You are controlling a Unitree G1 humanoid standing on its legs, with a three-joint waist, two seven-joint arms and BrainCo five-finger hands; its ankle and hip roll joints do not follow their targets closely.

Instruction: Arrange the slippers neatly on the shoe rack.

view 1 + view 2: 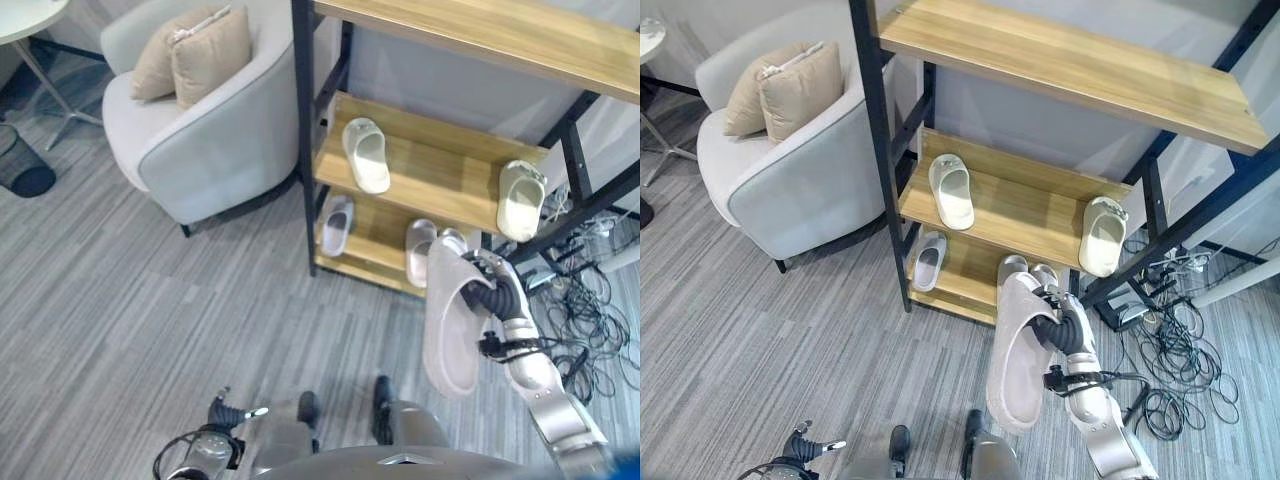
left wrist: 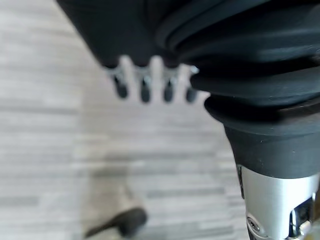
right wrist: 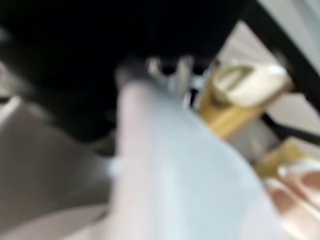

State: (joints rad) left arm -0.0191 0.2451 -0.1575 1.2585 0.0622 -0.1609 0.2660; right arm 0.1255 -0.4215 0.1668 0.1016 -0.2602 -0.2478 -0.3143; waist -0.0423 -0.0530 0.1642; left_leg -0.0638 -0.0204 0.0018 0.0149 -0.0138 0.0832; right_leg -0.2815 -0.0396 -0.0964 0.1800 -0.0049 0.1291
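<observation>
A pale lilac slipper was gripped at its strap by the curled fingers of the right hand and held with its footbed showing, heel hanging down, just in front of the shoe rack. Two cream slippers were seen well apart on the middle shelf, and lilac ones on the bottom shelf. The left hand was held low over the grey floor, fingers straight and empty. A grey armchair with beige cushions stood beside the rack
</observation>
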